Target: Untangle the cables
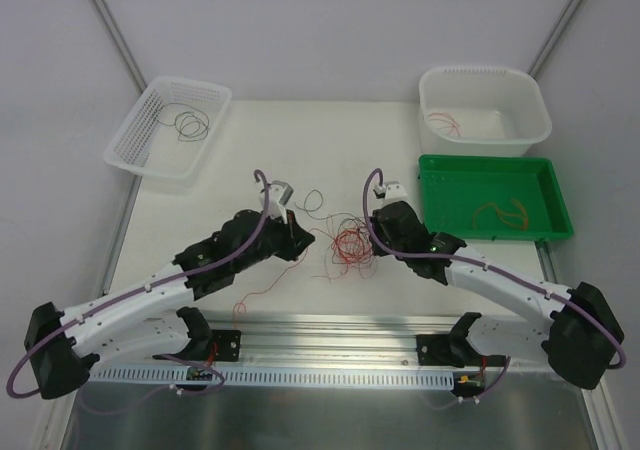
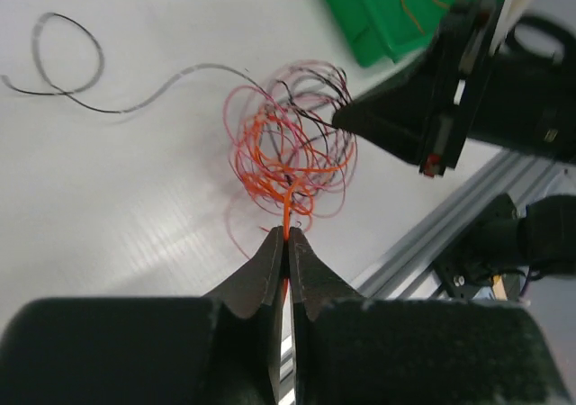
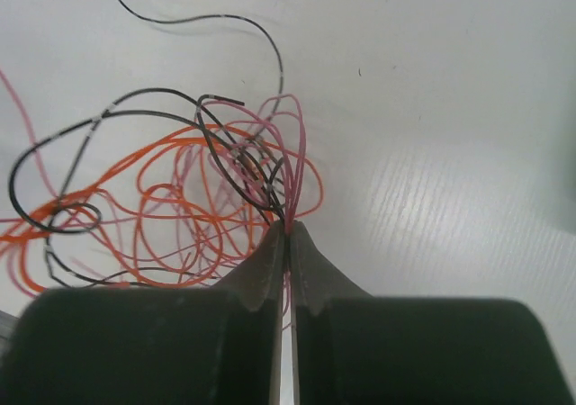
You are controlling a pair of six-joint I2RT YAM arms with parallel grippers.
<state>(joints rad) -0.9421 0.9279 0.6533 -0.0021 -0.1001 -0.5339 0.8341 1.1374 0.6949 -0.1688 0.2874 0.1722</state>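
Note:
The cables [image 1: 348, 242] lie as a loose tangle of red, orange and black loops on the white table between my two arms. My left gripper [image 1: 304, 242] is at the tangle's left side. In the left wrist view it [image 2: 287, 234] is shut on an orange cable that runs up into the tangle [image 2: 292, 153]. My right gripper [image 1: 372, 236] is at the tangle's right side. In the right wrist view it [image 3: 288, 229] is shut on a few pink-red cables where they leave the tangle [image 3: 180, 198]. A single black cable [image 1: 310, 202] runs out of the tangle to a loop at its back left.
At the back left stands a white basket [image 1: 130, 122] holding dark cables [image 1: 185, 120]. A white tub [image 1: 490, 142] at the back right holds red cables [image 1: 447, 123]. A green tray [image 1: 495, 234] holds orange cables [image 1: 505, 213]. An aluminium rail [image 1: 330, 335] runs along the near edge.

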